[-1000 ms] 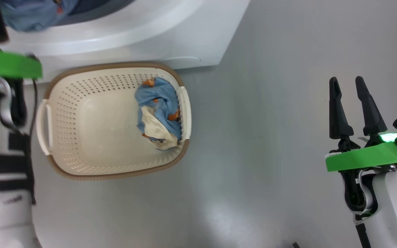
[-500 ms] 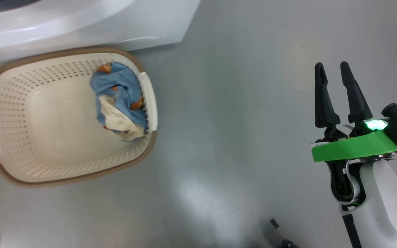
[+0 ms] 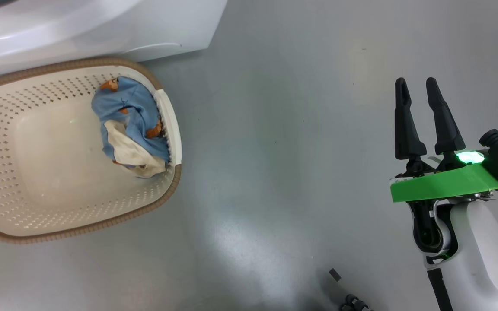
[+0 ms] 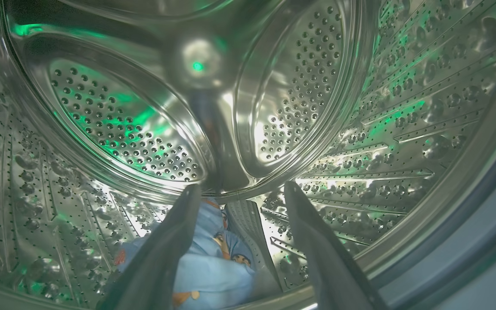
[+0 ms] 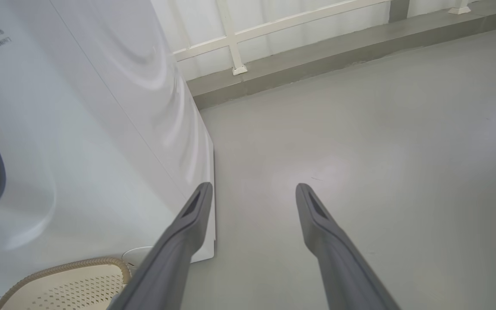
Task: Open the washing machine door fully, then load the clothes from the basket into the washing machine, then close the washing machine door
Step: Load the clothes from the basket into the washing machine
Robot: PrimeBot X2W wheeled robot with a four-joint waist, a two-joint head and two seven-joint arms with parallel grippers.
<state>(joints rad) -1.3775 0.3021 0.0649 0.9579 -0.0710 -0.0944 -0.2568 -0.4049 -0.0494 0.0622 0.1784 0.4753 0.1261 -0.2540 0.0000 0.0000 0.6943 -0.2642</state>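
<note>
Our left tool (image 4: 241,189) stands wide inside the drum (image 4: 114,125), its two fingers (image 4: 166,249) well apart with nothing between them. Just below it, partly behind the finger on the left of the wrist view, a blue bundle (image 4: 213,275) with orange prints lies on the drum floor near the mouth. We cannot tell whether finger and cloth touch. Beyond the fingertips rises the perforated steel back wall, tinged green.

Our right tool (image 3: 416,82) is wide too and holds nothing, hovering over bare grey floor (image 3: 275,151). Well off to its left sits the basket (image 3: 59,235), just beside the front of the machine (image 3: 102,26). The second bundle (image 3: 130,125), blue with a cream patch, lies in the basket end nearest this tool, against the wall under the white handle (image 3: 172,125). From this tool's wrist we see the machine's white side ahead and left of the fingers, the basket rim low on the left, and a grey kerb (image 5: 317,56) with a white railing (image 5: 230,38) far ahead.
</note>
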